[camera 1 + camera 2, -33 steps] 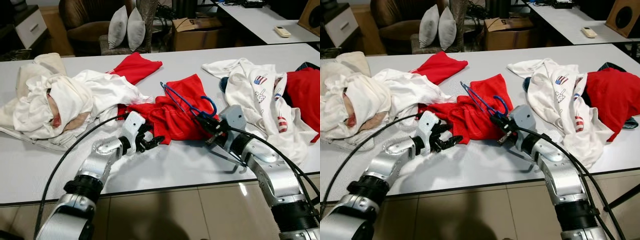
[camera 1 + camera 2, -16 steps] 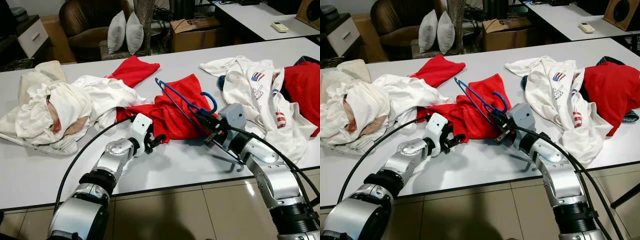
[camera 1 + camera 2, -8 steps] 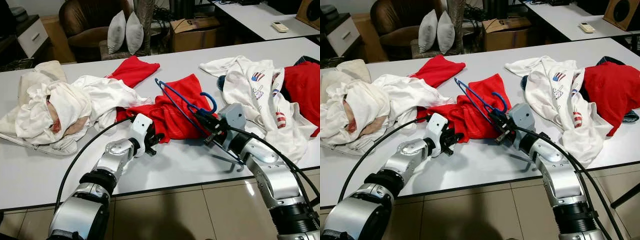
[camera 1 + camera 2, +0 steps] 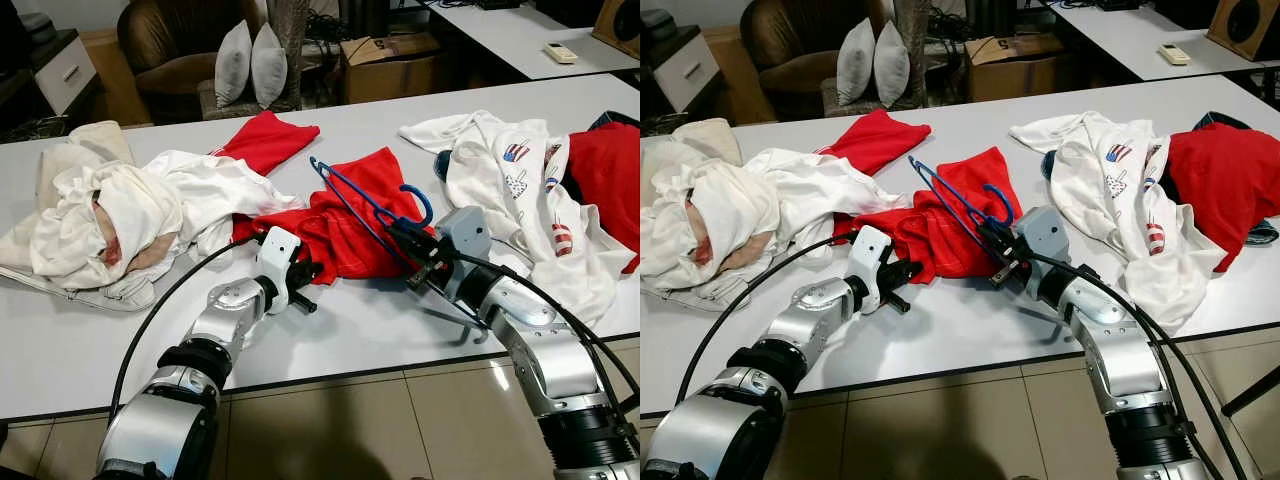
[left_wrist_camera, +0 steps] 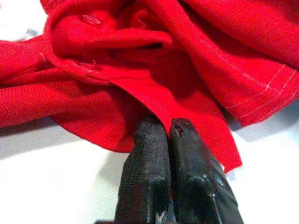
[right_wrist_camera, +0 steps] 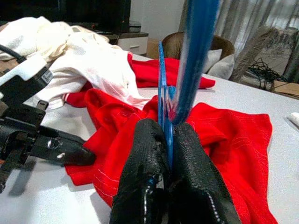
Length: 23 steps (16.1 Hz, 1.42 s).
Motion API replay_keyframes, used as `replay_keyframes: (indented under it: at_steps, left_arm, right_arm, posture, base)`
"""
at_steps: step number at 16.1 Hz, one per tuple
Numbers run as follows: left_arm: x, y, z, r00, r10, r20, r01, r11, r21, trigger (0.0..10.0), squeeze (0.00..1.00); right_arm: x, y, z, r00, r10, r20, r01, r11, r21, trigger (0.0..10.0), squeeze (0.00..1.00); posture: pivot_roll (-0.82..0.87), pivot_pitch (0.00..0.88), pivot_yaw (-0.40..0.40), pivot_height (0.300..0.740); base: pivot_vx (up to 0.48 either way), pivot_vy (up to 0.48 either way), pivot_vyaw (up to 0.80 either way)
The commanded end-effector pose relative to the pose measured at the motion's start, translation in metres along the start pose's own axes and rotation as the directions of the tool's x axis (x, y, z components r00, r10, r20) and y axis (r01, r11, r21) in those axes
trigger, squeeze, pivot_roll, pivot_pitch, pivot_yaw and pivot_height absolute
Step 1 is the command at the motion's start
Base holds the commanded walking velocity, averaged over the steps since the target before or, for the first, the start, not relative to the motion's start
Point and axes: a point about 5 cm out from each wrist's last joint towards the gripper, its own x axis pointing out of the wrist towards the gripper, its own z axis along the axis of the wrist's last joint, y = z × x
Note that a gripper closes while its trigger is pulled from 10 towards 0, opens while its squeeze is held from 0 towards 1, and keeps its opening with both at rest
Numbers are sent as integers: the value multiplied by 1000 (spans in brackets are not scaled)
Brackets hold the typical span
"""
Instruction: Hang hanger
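Centrally on the white table (image 4: pixel 380 330) lies a crumpled red shirt (image 4: pixel 345 225), with a blue hanger (image 4: pixel 365 200) resting across it. Hanger's long axis runs diagonally, from about 10 o'clock, far end, to 4 o'clock, near end. Its hook (image 4: pixel 420 205) curls from the hanger's middle, pointing toward 2 o'clock; the pointed shoulder tip (image 4: pixel 315 162) sits at the far left end, raised a little off the cloth.

Right gripper (image 4: pixel 415 262) at the shirt's 4 o'clock edge, fingers closed on the hanger's thin blue bar just below the hook. Right wrist view confirms it: both black fingers (image 6: pixel 145 172) pinched tight together with the blue bar (image 6: pixel 164 107) rising between them, a thicker blue stretch blurred close to the lens.

Left gripper (image 4: pixel 305 285) at the shirt's 7 o'clock corner, low on the tabletop. Left wrist view shows its fingers (image 5: pixel 147 154) pressed together with a fold of the red hem clamped between the tips, so it is closed on the shirt.

Surroundings: heap of white clothes (image 4: pixel 110 215) at 9 o'clock on the table; another red garment (image 4: pixel 265 140) at 11 o'clock, beyond the shirt; a white printed top (image 4: pixel 510 190) at 2 o'clock, with more red fabric (image 4: pixel 610 185) against it at the table's right end. Beyond the table, a brown armchair (image 4: pixel 165 35) with two pale cushions (image 4: pixel 250 60) and a cardboard box (image 4: pixel 390 65).
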Motion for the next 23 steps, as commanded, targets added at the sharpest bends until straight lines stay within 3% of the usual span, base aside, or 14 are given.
replay_keyframes:
  at_steps: [1, 5, 7, 8, 10, 13, 14, 15, 19, 20, 22, 23]
  left_arm:
    - [-1, 4, 4, 1000, 4, 3, -4, 1000, -22, 0, 0]
    - [-4, 16, 24, 998, -2, 65, 5, 999, -45, 0, 0]
    - [-7, 27, 67, 983, -22, 182, 25, 1000, -14, 0, 0]
    - [-12, 37, 109, 958, -22, 287, 19, 1000, 14, 0, 0]
    - [-32, 45, 195, 857, -56, 512, 43, 998, 36, 0, 0]
    - [-59, 42, 261, 718, -108, 688, 104, 993, 48, 0, 0]
    - [-70, 45, 282, 649, -64, 758, 121, 993, -19, 0, 0]
    - [-71, 46, 285, 638, -57, 768, 123, 992, -29, 0, 0]
    - [-69, 48, 279, 647, -37, 761, 109, 993, -44, 0, 0]
    - [-66, 48, 275, 680, -36, 733, 89, 995, -33, 0, 0]
    - [-55, 41, 260, 773, -111, 624, 63, 993, 97, 0, 0]
    - [-47, 35, 241, 849, -207, 485, 96, 965, 245, 0, 0]
  right_arm:
    - [0, 0, -1, 1000, -13, -4, 13, 1000, 17, 10000, 0]
    - [-5, -11, 6, 990, -128, 63, 123, 990, 73, 10000, 0]
    - [-14, -22, 10, 972, -208, 110, 193, 972, 132, 10000, 0]
    - [-21, -29, 11, 962, -242, 123, 223, 963, 152, 10000, 0]
    - [-30, -36, 16, 954, -261, 145, 241, 960, 144, 10000, 0]
    - [-42, -33, 31, 955, -216, 202, 193, 973, 128, 10000, 0]
    - [-53, -25, 41, 959, -152, 241, 123, 984, 131, 10000, 0]
    - [-56, -21, 43, 961, -126, 246, 97, 987, 128, 10000, 0]
    - [-67, -10, 49, 971, -44, 235, 21, 995, 101, 10000, 0]
    - [-68, -8, 49, 975, -30, 222, 8, 995, 100, 10000, 0]
    - [-68, -3, 47, 981, 17, 192, -36, 995, 95, 10000, 0]
    - [-68, -1, 44, 989, 25, 145, -38, 996, 84, 10000, 0]
  posture:
    - [-217, 0, 160, 740]
    - [-193, 0, 180, 740]
    - [-180, 0, 180, 740]
    - [-176, 0, 183, 740]
    - [-198, 0, 217, 740]
    - [-211, 0, 229, 740]
    - [-212, 0, 227, 740]
    - [-217, 0, 227, 740]
    - [-230, 0, 225, 740]
    - [-231, 0, 224, 740]
    - [-232, 0, 217, 740]
    - [-238, 0, 218, 740]
  base:
    - [0, 0, 0]
    - [0, 0, 0]
    - [0, 0, 0]
    - [0, 0, 0]
    - [0, 0, 0]
    - [0, 0, 0]
    - [0, 0, 0]
    - [0, 0, 0]
    - [0, 0, 0]
    - [0, 0, 0]
    - [0, 0, 0]
    - [0, 0, 0]
